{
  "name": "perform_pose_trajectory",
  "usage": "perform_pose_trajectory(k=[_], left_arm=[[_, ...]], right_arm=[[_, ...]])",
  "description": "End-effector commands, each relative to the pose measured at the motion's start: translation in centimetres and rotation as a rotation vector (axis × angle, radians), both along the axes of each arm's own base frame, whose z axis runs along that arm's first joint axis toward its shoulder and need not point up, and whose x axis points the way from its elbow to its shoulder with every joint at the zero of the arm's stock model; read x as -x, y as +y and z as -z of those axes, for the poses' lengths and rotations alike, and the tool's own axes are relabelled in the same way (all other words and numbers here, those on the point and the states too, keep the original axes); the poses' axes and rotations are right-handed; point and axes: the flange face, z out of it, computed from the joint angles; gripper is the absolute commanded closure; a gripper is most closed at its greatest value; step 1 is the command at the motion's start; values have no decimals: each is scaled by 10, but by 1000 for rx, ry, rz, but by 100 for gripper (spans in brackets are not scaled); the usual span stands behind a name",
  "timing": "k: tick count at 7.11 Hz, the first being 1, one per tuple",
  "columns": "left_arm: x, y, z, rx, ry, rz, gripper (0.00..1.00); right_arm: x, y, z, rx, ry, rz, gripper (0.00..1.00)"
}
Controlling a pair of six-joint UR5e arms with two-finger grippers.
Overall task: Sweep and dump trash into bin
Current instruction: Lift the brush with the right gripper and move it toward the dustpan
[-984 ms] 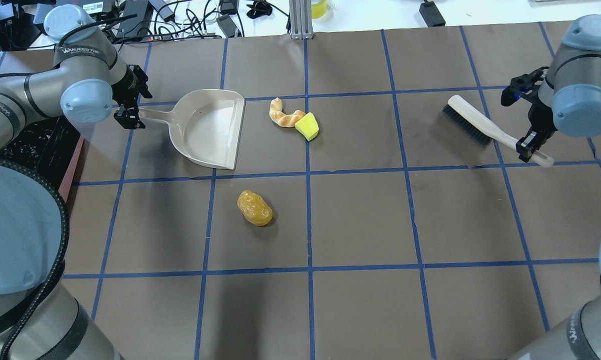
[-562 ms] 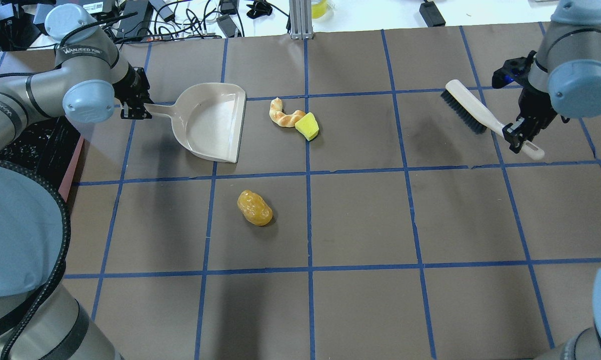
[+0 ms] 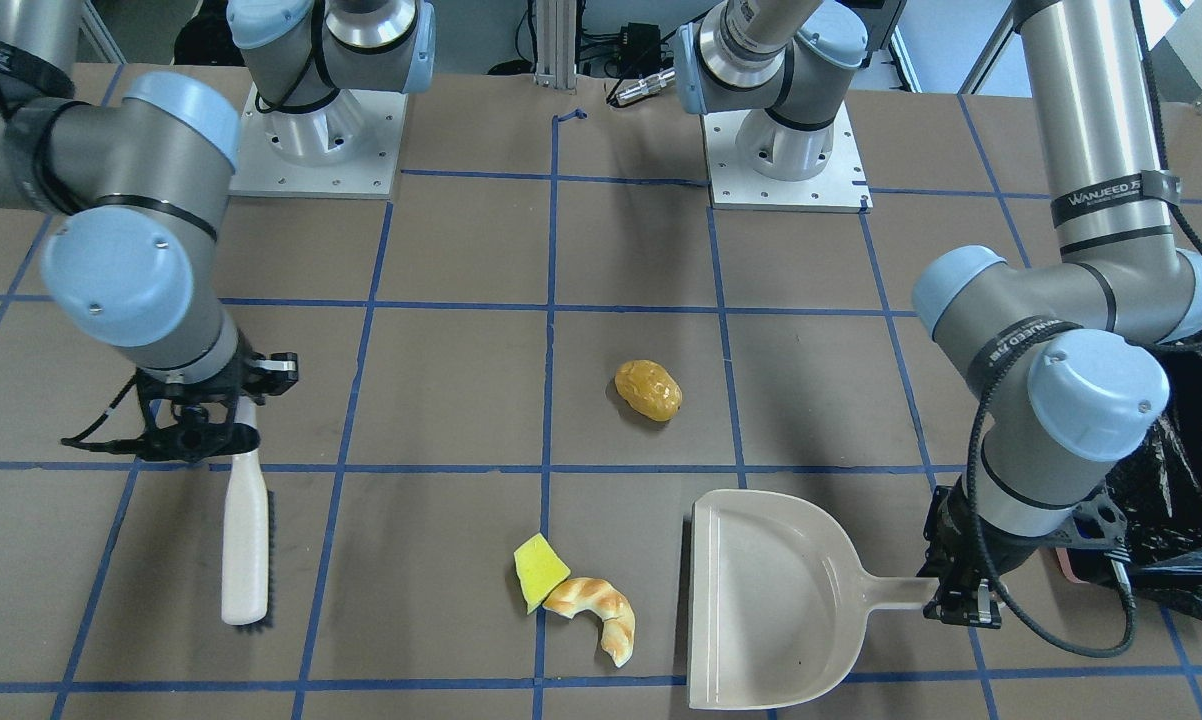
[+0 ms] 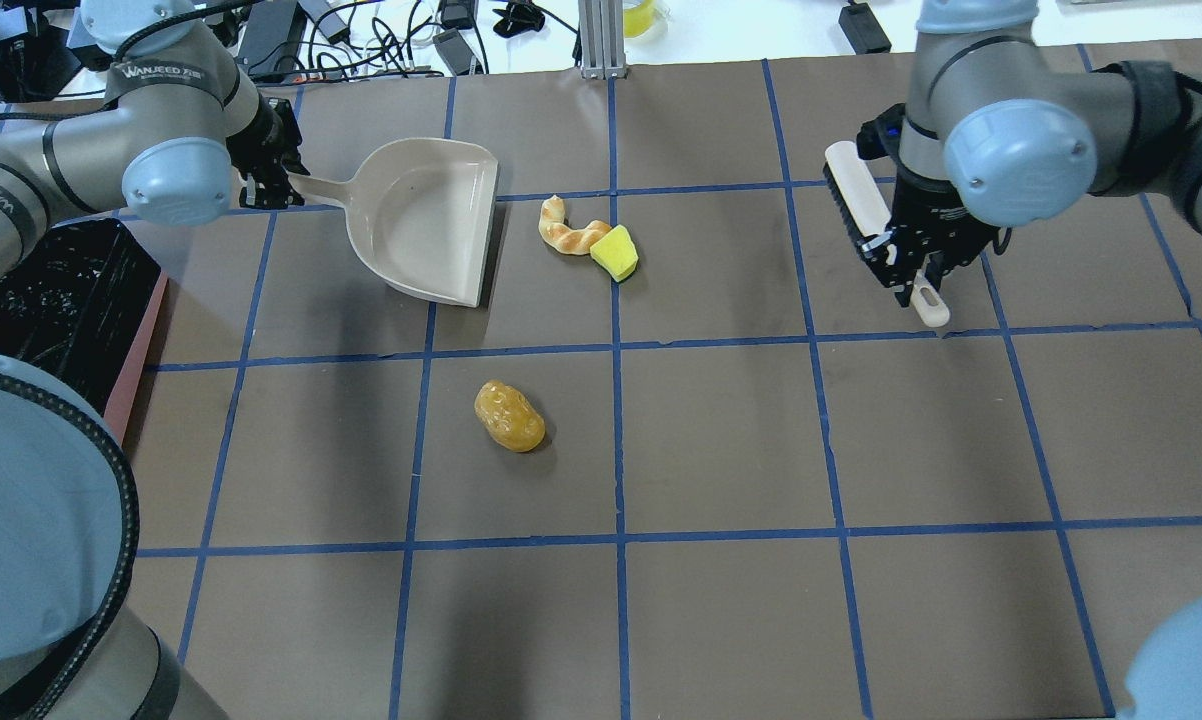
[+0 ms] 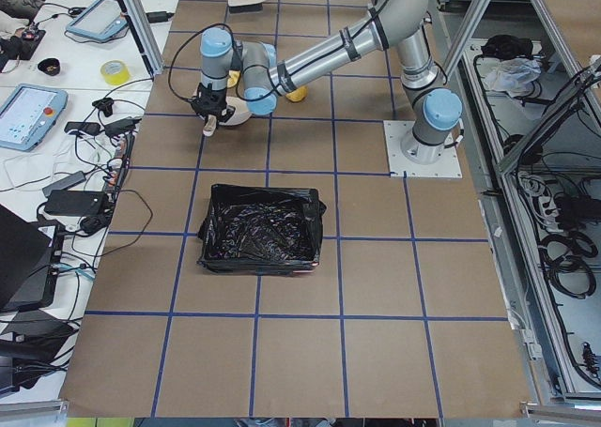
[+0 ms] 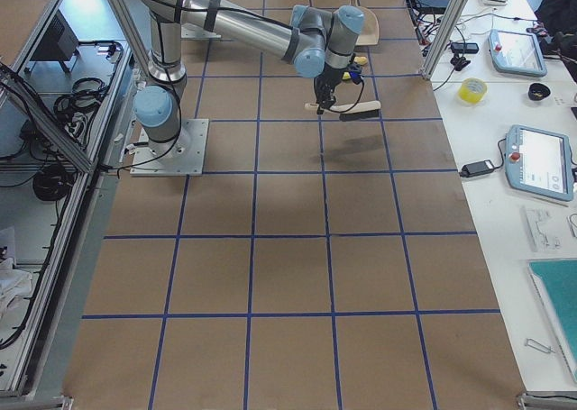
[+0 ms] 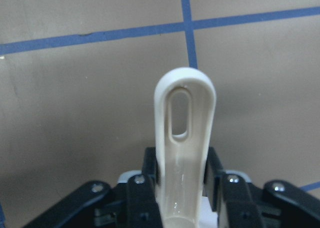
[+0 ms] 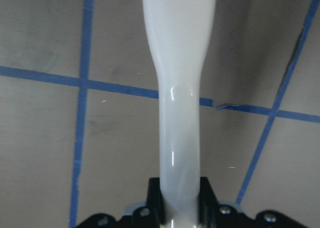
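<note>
The trash lies on the brown table: a croissant (image 4: 568,228) touching a yellow wedge (image 4: 614,253), and an orange oval lump (image 4: 509,415) nearer the robot. My left gripper (image 4: 266,187) is shut on the handle (image 7: 185,138) of the beige dustpan (image 4: 431,220), whose open edge faces the croissant. My right gripper (image 4: 906,265) is shut on the handle (image 8: 179,112) of the beige brush (image 4: 854,195), to the right of the wedge. The bin (image 4: 51,300), lined with a black bag, stands on the left part of the table.
Blue tape lines grid the table (image 4: 721,450). Cables and devices lie beyond the far edge (image 4: 361,30). The arm bases (image 3: 781,150) stand at the robot's side. The bin also shows in the exterior left view (image 5: 261,228).
My right gripper has carried the brush left toward the table's middle and turned it nearly lengthwise. My left gripper has lifted the dustpan a little.
</note>
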Motion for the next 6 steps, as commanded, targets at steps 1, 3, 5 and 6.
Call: perform_pose_trajectory(k=[1,3,5,6], left_arm=[[36,-2,4,30,-101,27,100],[40,-4,32,1,-73,-48,100],[40,-12,55,2,-74,-47,100],[40,-14,60,-1,-74,-45,100]], right_arm=[[-75,21,6,8,-10,166,100],[-92,28,9,-28,-60,255,100],[-171,46,21,-54,-97,329,100],[-187,40,23,-29,-105,365,100]])
